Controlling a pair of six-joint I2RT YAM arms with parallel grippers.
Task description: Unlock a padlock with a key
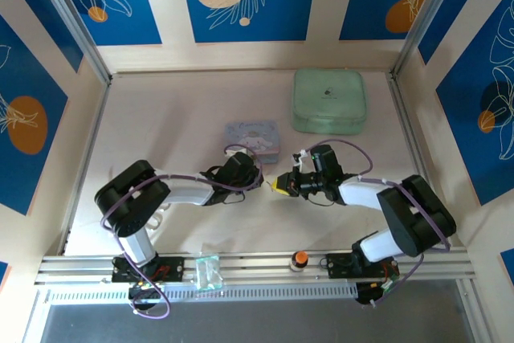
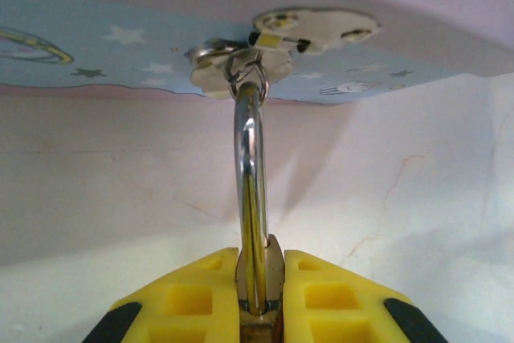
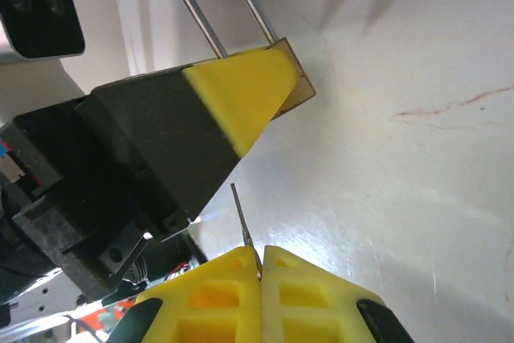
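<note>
My left gripper (image 2: 259, 267) is shut on the small brass padlock (image 2: 259, 283). The padlock's silver shackle (image 2: 250, 166) points away towards the blue cartoon tin (image 2: 96, 46), and the tin's metal clasp and small rings are at its far end. In the right wrist view the padlock's brass body (image 3: 299, 86) shows behind the left finger's yellow tip (image 3: 241, 90). My right gripper (image 3: 260, 256) is shut on the key (image 3: 243, 218), a thin blade seen edge-on and aimed at the left gripper, a short gap away. From above, the left gripper (image 1: 259, 179) and right gripper (image 1: 283, 185) meet mid-table.
The blue tin (image 1: 252, 139) lies just behind the grippers. A pale green case (image 1: 329, 100) sits at the back right. On the front rail are an orange-topped knob (image 1: 299, 259) and a clear plastic piece (image 1: 208, 271). Walls enclose the table on three sides.
</note>
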